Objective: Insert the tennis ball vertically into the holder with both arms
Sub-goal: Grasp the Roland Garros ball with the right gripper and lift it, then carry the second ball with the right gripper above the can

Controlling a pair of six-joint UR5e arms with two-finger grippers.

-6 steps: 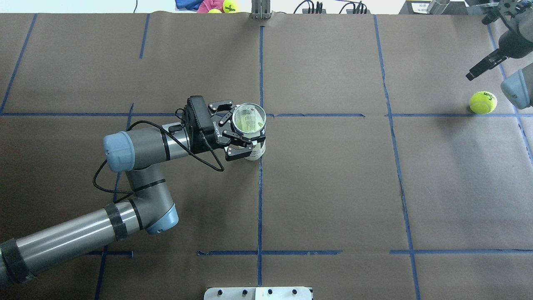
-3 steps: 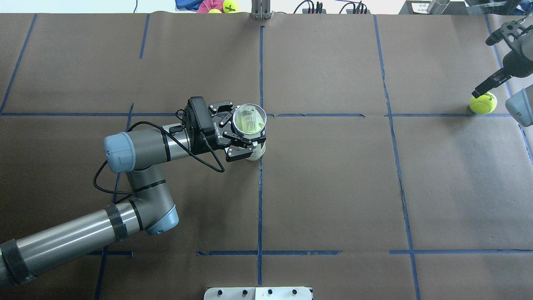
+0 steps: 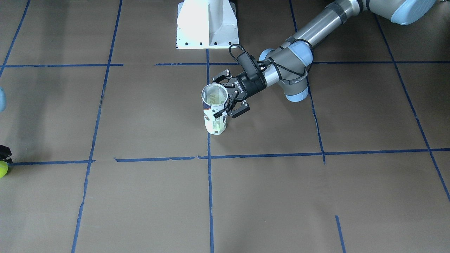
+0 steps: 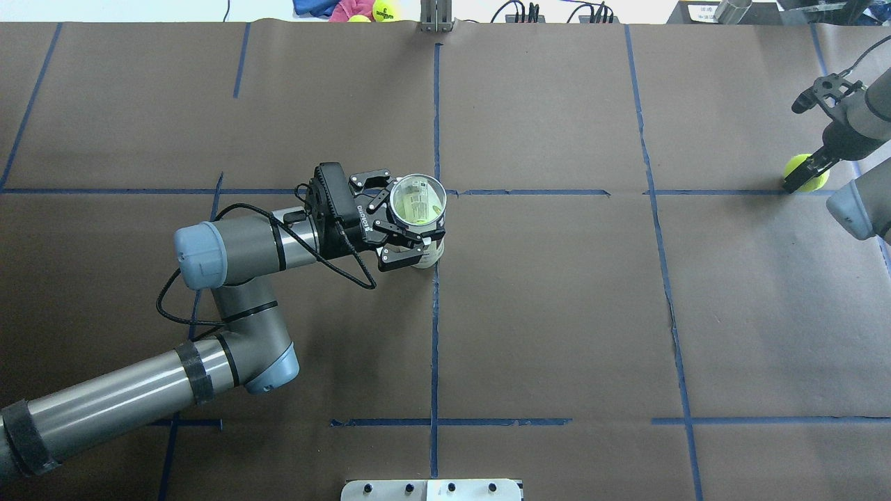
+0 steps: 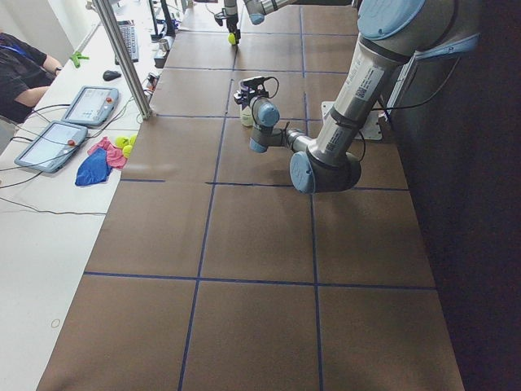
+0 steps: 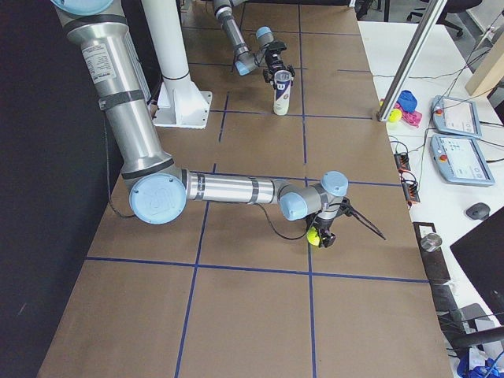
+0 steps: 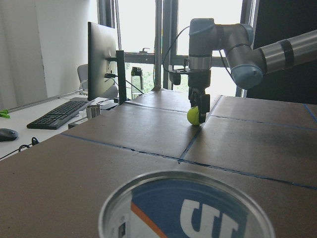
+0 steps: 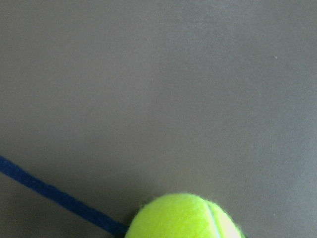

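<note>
Brown table (image 4: 557,313): right fingers (image 4: 800,176) partly hide the tennis ball (image 4: 820,182).

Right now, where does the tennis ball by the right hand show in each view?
Front-facing: tennis ball cut off at the left edge, below mid-height.
Overhead: ball far right, upper part.
Exterior left: ball at top, left of centre.
Exterior right: ball just right of and below centre.
Left wrist: ball at centre, in the distance.
Right wrist: ball at bottom edge, centre.
Landmark: the blue tape line running beside it.
</note>
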